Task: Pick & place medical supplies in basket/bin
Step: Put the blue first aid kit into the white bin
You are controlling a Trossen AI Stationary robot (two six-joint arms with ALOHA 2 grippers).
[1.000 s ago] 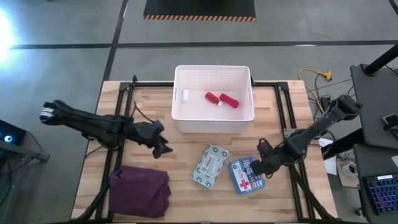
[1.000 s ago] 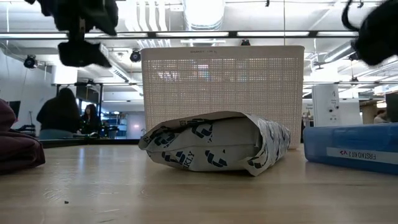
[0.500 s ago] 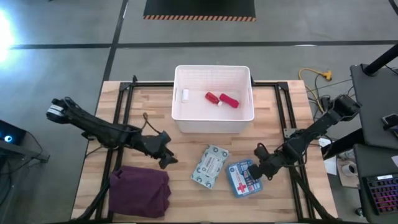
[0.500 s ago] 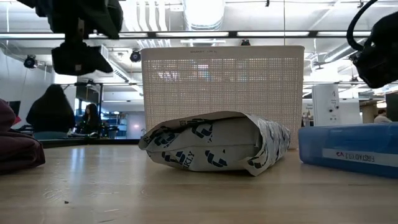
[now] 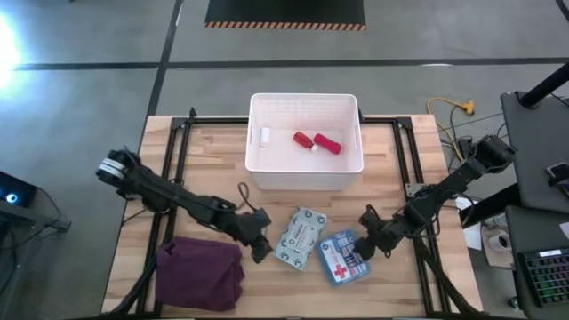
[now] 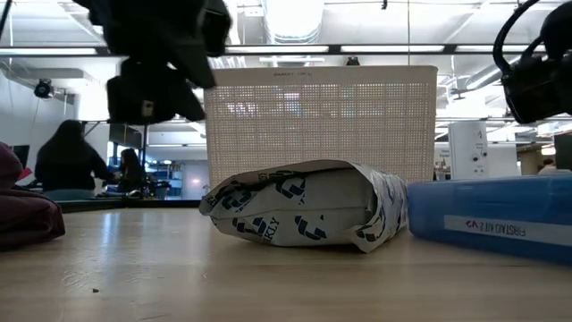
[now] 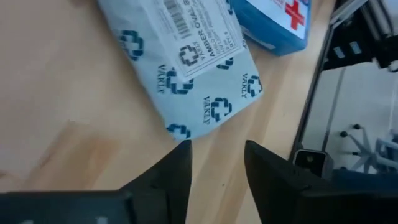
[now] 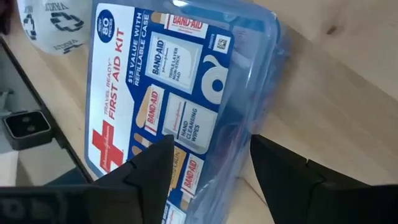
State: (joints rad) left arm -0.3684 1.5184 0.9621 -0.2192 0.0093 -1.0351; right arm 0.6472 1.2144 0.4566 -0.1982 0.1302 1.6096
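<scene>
A grey-green flat packet [image 5: 300, 236] lies flat on the wooden table in front of the white basket [image 5: 258, 164]. The basket holds a small red bottle [image 5: 304, 140], a pink-red tube [image 5: 329, 144] and a small white bottle [image 5: 264, 135]. My left gripper [image 5: 260, 249] hangs open above the table just left of the packet, its fingers short of the packet's corner [image 7: 181, 132]. The blue first-aid box [image 5: 340, 260] lies right of the packet. My right gripper [image 5: 364, 245] is part open at the box's right end. My right gripper has the box's right-hand end [image 8: 214, 177] between its two fingers. One finger [image 8: 152, 168] shows over the printed lid and the other [image 8: 283, 171] outside the box's side wall. It comes slanting down from the table's right. The box rests on the table; the touching spots are hidden.
A folded maroon cloth [image 5: 200, 274] lies at the near left corner. Black frame rails [image 5: 182, 151] run along both sides of the table. In the low view a person [image 6: 67, 161] shows in the room behind.
My left gripper has travelled toward the table's right and near edge, ending beside the packet. My right gripper has edged toward the left and near edge. The first-aid box has slid the same way along the table and turned a little; the packet has stayed put.
</scene>
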